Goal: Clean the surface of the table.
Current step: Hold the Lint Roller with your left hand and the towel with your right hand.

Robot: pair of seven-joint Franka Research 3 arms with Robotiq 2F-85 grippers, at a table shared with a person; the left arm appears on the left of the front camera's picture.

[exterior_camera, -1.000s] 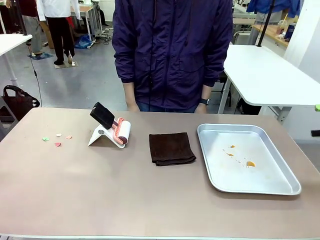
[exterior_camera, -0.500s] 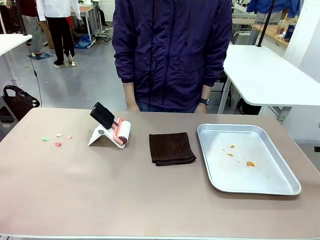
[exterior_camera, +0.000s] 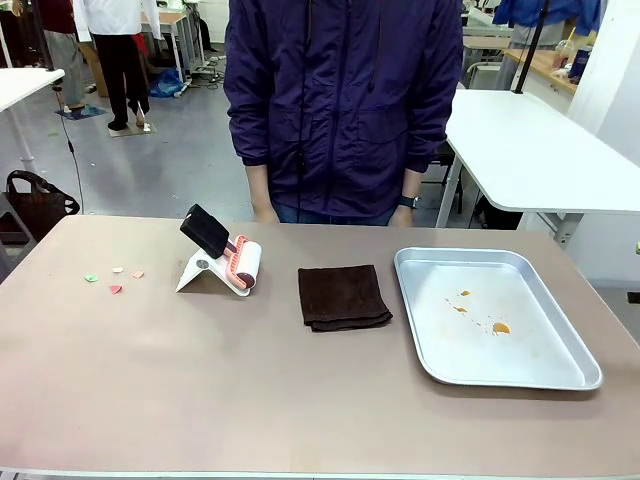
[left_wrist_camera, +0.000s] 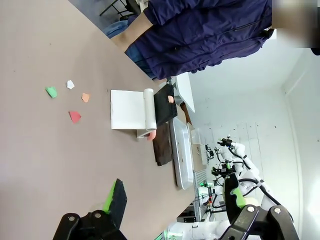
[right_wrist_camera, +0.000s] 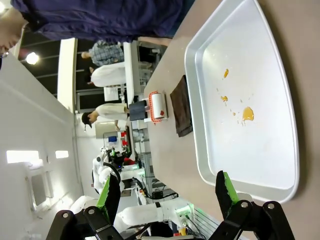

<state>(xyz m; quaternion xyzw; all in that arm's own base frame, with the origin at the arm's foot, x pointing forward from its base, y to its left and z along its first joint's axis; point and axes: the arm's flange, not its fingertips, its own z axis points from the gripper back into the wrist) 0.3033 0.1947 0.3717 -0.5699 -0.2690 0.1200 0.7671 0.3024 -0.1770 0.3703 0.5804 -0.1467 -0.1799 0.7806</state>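
The brownish table [exterior_camera: 200, 400] stretches across the front view, with a person [exterior_camera: 345, 100] in a dark jacket standing at its 12 o'clock edge. A folded dark cloth [exterior_camera: 343, 296] lies at centre — a roller [exterior_camera: 240, 265] on a white stand toward 10 o'clock, coloured paper scraps [exterior_camera: 115, 288] at 9 o'clock, and a stained metal tray [exterior_camera: 545, 355] at 3 o'clock. The left gripper [left_wrist_camera: 174, 186] and right gripper [right_wrist_camera: 167, 179] hang above the top, jaws spread wide, grasping nothing.
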